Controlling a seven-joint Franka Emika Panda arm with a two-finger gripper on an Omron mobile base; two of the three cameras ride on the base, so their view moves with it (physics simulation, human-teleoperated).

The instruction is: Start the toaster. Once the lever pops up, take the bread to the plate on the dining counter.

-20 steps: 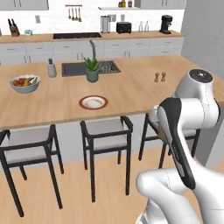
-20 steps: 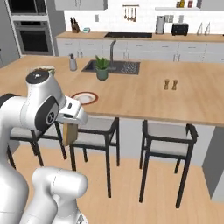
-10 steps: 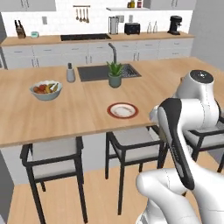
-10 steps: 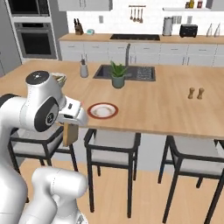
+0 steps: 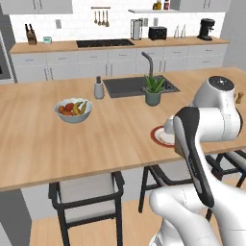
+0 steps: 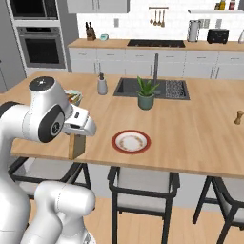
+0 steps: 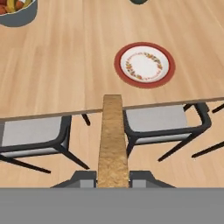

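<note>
The end effector (image 7: 113,178) pinches the bread slice (image 7: 112,140) edge-on above the stools, near the worktop (image 7: 65,74) edge and the red-rimmed plate (image 7: 144,64).

You get bright, even, shadowless-looking light across both base views, with no glare on the tabletop (image 5: 57,144). Soft shadow sits under its overhang, around the stools (image 6: 143,190) at 6 o'clock. Everything is slightly soft and low in detail; far cabinets (image 5: 96,62) at 12 o'clock blur most. In the hand view the plate (image 7: 145,64) pattern is fuzzy.
</note>
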